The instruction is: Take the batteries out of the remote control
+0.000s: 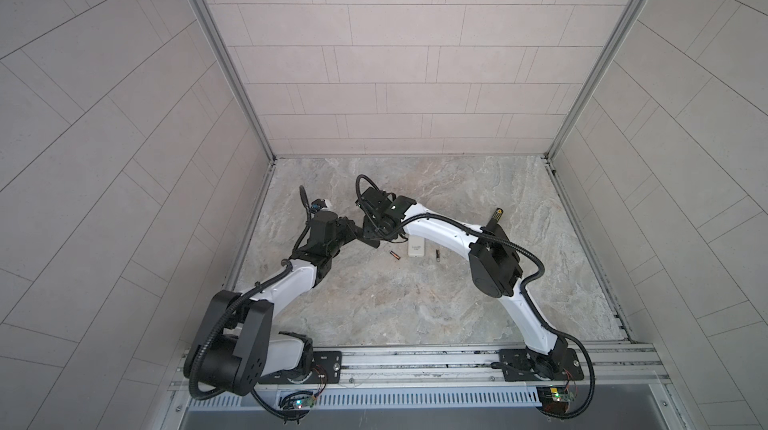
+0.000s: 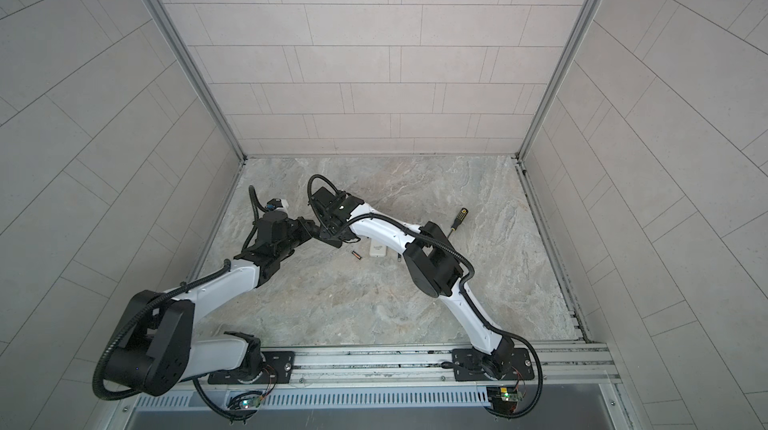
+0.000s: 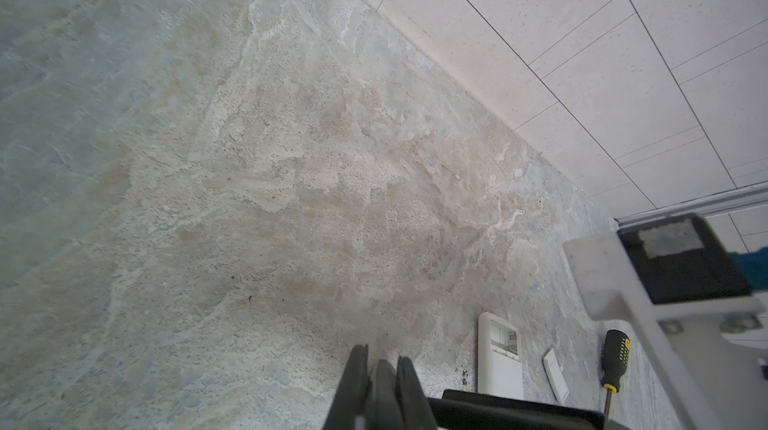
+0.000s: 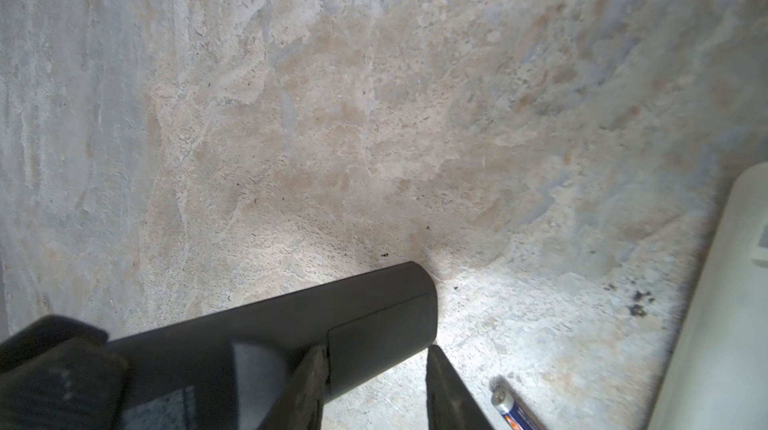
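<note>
Two batteries out: left battery [image 1: 393,254] and right battery [image 1: 437,255], flat mid-table, either side of the white remote [image 1: 417,247], clear of both jaws.
Black remote [image 4: 270,324]: left of mid-table, between the grippers, long axis running from the left gripper out to a free end; cover seam showing (cover not yet off, by the look, so probably more cells inside).
Left gripper [image 3: 382,355]: clenched on the black remote's body.
Right gripper [image 4: 374,349]: fingers parted, straddling the covered end lengthwise; pinching or only bracketing, cannot tell.
Next move: likely a cover slide off the free end, right arm nearer.
Screwdriver [image 1: 496,216]: idle, toward the right edge.
</note>
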Controlling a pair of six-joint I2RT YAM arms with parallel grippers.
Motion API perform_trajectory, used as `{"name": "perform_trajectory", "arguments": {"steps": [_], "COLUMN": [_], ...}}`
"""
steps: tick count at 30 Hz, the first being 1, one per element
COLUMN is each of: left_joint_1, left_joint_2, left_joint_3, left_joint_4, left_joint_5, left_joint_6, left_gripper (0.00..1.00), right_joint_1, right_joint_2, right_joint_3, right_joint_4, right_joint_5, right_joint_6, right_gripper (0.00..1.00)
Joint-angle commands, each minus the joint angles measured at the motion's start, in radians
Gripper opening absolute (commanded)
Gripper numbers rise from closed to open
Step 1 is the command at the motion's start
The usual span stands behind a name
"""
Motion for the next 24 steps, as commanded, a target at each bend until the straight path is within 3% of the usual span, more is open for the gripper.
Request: {"name": "perform_trajectory", "arguments": {"steps": [1,24], "left_joint_1": [-0.01,-0.009], "left_joint_2": [-0.038,-0.064], "left_joint_3": [0.015,0.019], "left_joint_4": [-0.115,-0.174], "left_joint_5": [-0.032,-0.101], "left_joint_6": [0.043,0.074], "left_gripper": [0.0,0.0], "right_joint_1": [0.002,-0.008], "right_joint_2": [0.035,-0.135], "right_joint_3": [-0.025,-0.249], "right_joint_4": [-0.123,0.008], "right_joint_5": [0.106,0.191], "right_joint_6": [-0.022,0.042], "right_gripper": [0.41,0.37]}}
